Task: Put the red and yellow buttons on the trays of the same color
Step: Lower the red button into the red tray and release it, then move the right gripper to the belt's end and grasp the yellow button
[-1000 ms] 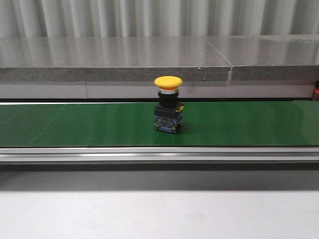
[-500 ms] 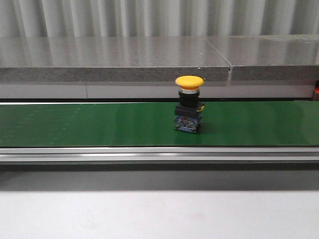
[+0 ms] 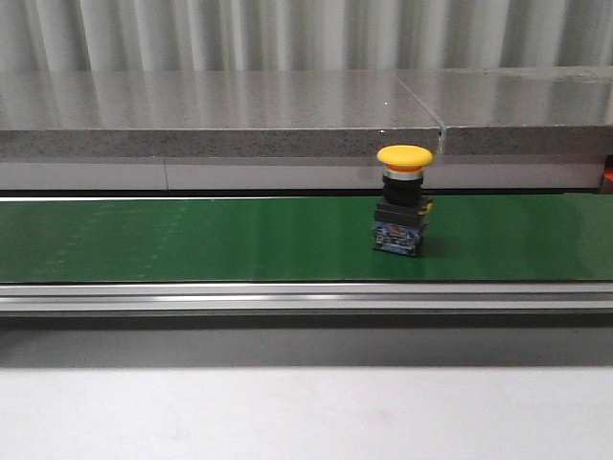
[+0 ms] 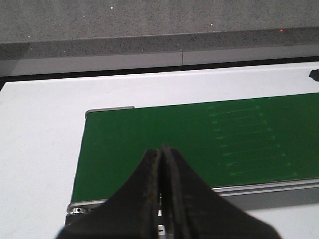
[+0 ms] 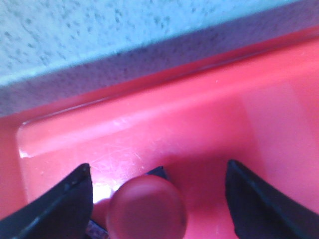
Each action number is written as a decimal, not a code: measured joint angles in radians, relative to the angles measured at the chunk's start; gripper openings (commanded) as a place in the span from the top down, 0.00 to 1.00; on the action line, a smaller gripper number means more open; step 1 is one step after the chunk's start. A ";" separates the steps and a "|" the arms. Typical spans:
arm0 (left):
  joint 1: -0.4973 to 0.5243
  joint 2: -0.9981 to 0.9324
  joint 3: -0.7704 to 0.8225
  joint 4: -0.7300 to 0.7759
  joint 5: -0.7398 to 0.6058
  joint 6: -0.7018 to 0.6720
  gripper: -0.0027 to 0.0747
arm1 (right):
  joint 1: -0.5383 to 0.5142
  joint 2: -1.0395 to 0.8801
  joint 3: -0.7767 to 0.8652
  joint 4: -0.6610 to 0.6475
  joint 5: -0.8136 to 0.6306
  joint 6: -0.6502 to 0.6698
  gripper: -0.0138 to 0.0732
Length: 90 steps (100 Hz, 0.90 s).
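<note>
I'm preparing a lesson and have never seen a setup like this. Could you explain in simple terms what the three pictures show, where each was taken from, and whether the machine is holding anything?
This is a robot with two arms, each ending in a two-fingered gripper. The front view looks forward over a green conveyor belt. On it a yellow button, a mushroom-shaped push switch, stands upright; neither arm shows here.

The other two pictures come from cameras on the wrists. The left gripper is shut, its fingers pressed together with nothing between them, above one end of the belt.

The right gripper is open over a red tray. A red button sits between its spread fingers, which do not appear to grip it.
</note>
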 measured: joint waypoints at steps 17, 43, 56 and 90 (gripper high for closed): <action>0.000 0.000 0.000 0.000 0.000 0.000 0.99 | -0.002 -0.096 0.000 0.000 0.018 0.000 0.20; 0.000 0.000 0.000 0.000 0.000 0.000 0.99 | 0.035 -0.258 -0.002 0.000 0.121 -0.037 0.20; 0.000 0.000 0.000 0.000 0.000 0.000 0.99 | 0.081 -0.346 0.006 0.000 0.191 -0.053 0.20; 0.000 0.000 0.000 0.000 0.000 0.000 0.99 | 0.217 -0.667 0.326 0.002 0.250 -0.109 0.21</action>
